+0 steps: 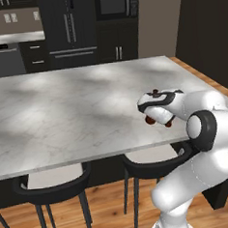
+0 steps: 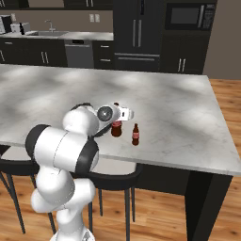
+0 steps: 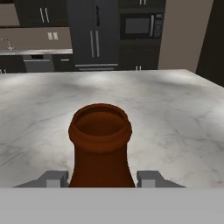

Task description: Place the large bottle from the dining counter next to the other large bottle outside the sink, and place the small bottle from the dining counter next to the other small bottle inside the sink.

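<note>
Fingers (image 3: 101, 179) clamped on large cola bottle (image 3: 100, 144) standing upright on dining counter (image 2: 188, 117), neck up, small bottle (image 2: 135, 135) just beside

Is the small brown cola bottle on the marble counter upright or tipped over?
Upright: the small brown cola bottle stands on its base, neck up, on the marble counter.

No readable text anywhere. The large bottle (image 2: 116, 128) and small bottle (image 2: 135, 135) each carry a red label band — no lettering resolves on either. Microwave (image 2: 188, 16) and dishwasher (image 2: 78, 52) panels — too small, nothing legible.
</note>
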